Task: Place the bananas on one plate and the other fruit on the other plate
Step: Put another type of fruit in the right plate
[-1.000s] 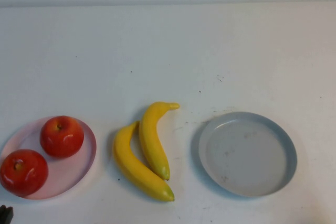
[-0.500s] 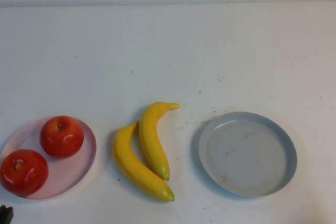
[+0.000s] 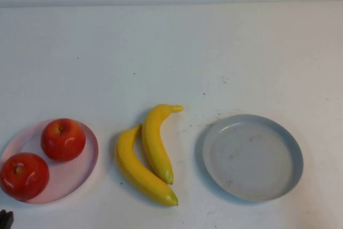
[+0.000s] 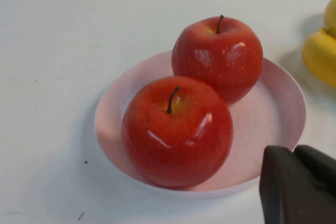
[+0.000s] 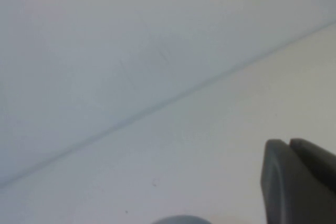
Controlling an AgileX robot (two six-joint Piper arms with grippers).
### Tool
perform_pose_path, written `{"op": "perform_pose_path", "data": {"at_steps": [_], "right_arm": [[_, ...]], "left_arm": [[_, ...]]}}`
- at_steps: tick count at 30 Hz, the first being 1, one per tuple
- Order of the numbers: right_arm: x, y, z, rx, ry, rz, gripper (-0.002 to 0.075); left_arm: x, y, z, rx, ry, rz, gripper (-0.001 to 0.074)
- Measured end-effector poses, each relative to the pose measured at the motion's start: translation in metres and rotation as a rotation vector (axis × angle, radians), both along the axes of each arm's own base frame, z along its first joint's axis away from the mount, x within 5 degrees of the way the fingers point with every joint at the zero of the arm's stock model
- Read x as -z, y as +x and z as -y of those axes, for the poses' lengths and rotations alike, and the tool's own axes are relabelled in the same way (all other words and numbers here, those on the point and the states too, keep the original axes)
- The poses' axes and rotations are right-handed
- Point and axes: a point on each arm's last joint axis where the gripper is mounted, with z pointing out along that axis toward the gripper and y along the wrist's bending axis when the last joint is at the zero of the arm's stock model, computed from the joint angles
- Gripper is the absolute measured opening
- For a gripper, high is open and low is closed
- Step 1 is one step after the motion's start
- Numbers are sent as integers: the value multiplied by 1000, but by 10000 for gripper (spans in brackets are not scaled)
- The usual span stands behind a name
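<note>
Nearest, the left pincer [image 4: 296, 182] sits clenched and empty at the near-left corner; the right pincer [image 5: 299, 179], also clenched, is moving off the near right. Both apples [image 3: 43, 156] lie on the pink plate [image 3: 88, 167]. The bananas [image 3: 150, 151] rest on the bench [image 3: 171, 52] between plates. Next: open, grasp a banana, carry it right to the grey plate [image 3: 292, 156].

Two bananas [image 3: 146, 156], two apples [image 3: 63, 139], two plates [image 3: 252, 156].

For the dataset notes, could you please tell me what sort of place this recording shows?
Probably a lab tabletop for sorting practice: a bare white table against a plain wall, two apples on a pink plate, two bananas beside an empty grey plate. Left gripper and right gripper are shut.
</note>
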Motion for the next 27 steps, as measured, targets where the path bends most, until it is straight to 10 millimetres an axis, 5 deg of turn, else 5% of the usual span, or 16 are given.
{"op": "perform_pose_path", "data": {"at_steps": [7,14,27], "right_arm": [[-5,-2,-4,-45,111,-35,-17],[-43,4,-22,-234,76,-324,-17],[-87,86,-40,-443,-108,-845,-17]], "left_arm": [[0,0,0,0,0,0,2],[0,0,0,0,0,0,2],[0,0,0,0,0,0,2]]}}
